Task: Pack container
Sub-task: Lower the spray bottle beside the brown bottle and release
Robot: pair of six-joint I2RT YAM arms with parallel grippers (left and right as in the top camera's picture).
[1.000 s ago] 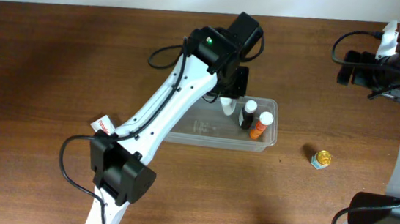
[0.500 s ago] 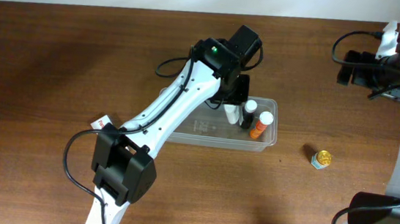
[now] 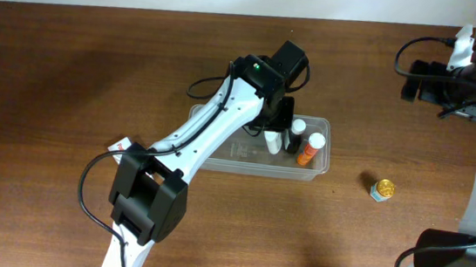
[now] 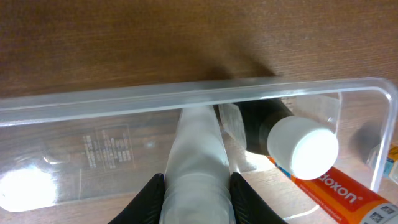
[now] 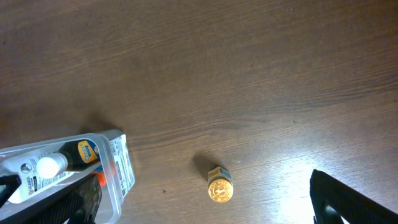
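Clear plastic container [image 3: 236, 153] sits mid-desk [image 3: 67, 91]. My left arm reaches diagonally across to it, wrist tipped down over the rim. Left pincer [image 4: 196, 190] is partly closed, clamping a white bottle [image 4: 196, 140] inside the tub. Right arm is parked at the far right edge, right pincer [image 3: 416, 84] wide apart and empty.

Three bottles [image 3: 315, 146] crowd the container's [image 3: 235, 166] right end under the left arm [image 3: 212, 127]; its left half seems free. Open bench [image 3: 49, 89] surrounds the gold-topped jar [image 3: 381, 189].
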